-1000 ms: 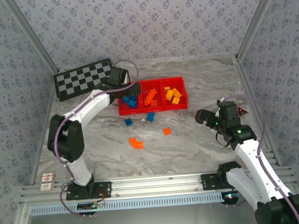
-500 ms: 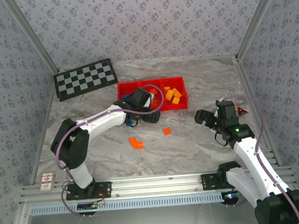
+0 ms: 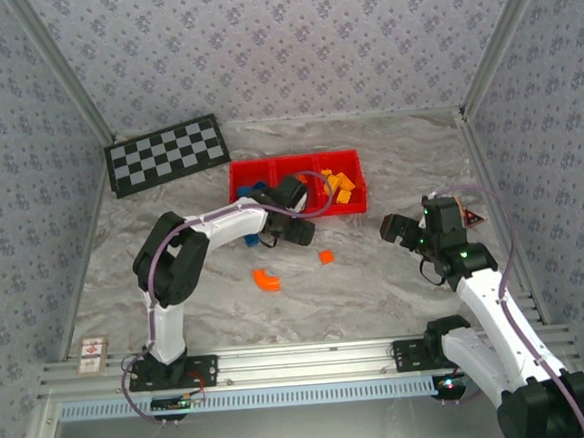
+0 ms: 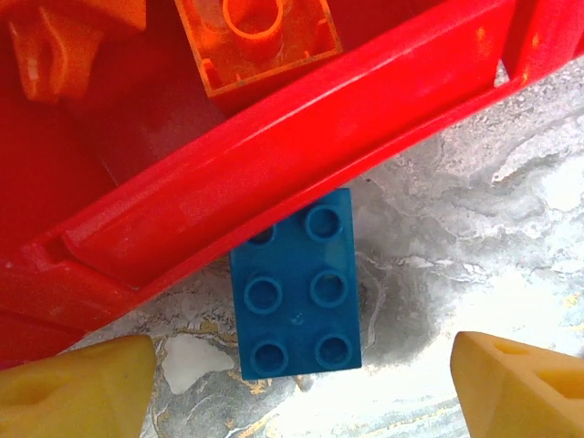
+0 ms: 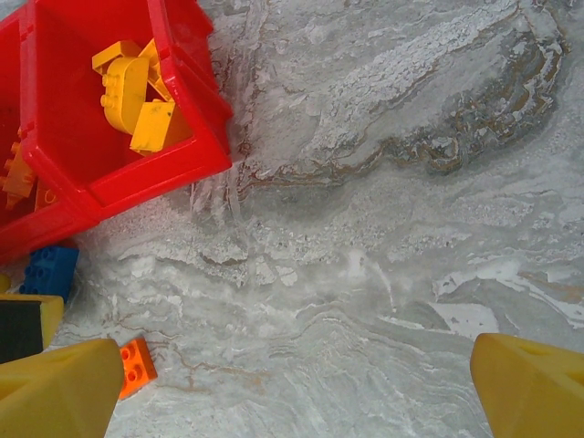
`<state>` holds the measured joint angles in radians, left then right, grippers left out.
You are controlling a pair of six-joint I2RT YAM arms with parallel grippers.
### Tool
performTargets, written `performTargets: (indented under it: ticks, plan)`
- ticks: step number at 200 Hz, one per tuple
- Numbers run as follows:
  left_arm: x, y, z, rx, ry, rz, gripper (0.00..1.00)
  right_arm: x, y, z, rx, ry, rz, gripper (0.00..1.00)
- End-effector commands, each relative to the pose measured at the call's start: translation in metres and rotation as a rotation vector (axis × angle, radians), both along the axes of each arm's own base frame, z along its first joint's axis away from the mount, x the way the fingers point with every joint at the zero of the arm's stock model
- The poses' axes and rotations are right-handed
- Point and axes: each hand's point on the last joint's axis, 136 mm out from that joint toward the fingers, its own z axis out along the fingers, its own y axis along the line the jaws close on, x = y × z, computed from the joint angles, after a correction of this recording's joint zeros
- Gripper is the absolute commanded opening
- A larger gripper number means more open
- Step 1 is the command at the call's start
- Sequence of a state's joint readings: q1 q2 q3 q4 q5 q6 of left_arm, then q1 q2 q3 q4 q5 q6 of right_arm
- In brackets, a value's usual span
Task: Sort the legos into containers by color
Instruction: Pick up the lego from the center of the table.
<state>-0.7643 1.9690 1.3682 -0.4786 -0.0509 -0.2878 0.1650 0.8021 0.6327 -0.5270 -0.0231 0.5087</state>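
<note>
A blue lego [image 4: 297, 301] lies flat on the table, its far end against the front wall of the red containers [image 4: 274, 182]. My left gripper [image 4: 297, 392] hovers over it, open, one yellow finger [image 4: 73, 388] on each side and clear of it. From above, the left gripper [image 3: 295, 229] sits just in front of the containers [image 3: 268, 163]. A small orange lego [image 3: 326, 257] and a curved orange lego [image 3: 266, 279] lie nearer on the table. My right gripper [image 3: 401, 229] is open and empty at the right, above bare table [image 5: 297, 392].
The right bin [image 5: 137, 178] holds yellow legos [image 5: 137, 91]; the left bin holds blue ones [image 3: 255, 189]. Another blue lego [image 3: 249, 240] peeks out beside the left arm. A checkered board [image 3: 167, 153] lies at the back left. Walls close in on both sides.
My left arm swung from over the left bin down to the table in front of the containers, above the blue lego. The right arm stayed put.
</note>
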Motion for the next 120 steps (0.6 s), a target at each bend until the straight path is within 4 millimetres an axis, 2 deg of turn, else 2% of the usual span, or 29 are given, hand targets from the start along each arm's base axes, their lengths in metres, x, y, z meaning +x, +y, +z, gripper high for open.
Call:
performTargets:
  ticks: [1,60,77,102,120]
  plan:
    - [0.008,-0.001,-0.005,0.027,-0.008,0.022,0.81,-0.002,-0.002,0.0,-0.006,0.004,-0.001,1.0]
    - [0.021,-0.011,-0.016,0.039,-0.011,0.031,0.72,-0.003,-0.003,-0.002,-0.01,0.01,-0.003,1.0]
    - [0.023,-0.013,-0.019,0.046,-0.006,0.035,0.66,-0.004,-0.003,-0.001,-0.009,0.01,-0.003,1.0]
    - [0.024,-0.012,-0.019,0.047,-0.004,0.052,0.5,-0.005,-0.004,-0.002,-0.011,0.012,-0.006,1.0]
    - [0.022,-0.009,-0.019,0.05,-0.004,0.064,0.43,-0.006,-0.004,-0.002,-0.012,0.013,-0.009,1.0]
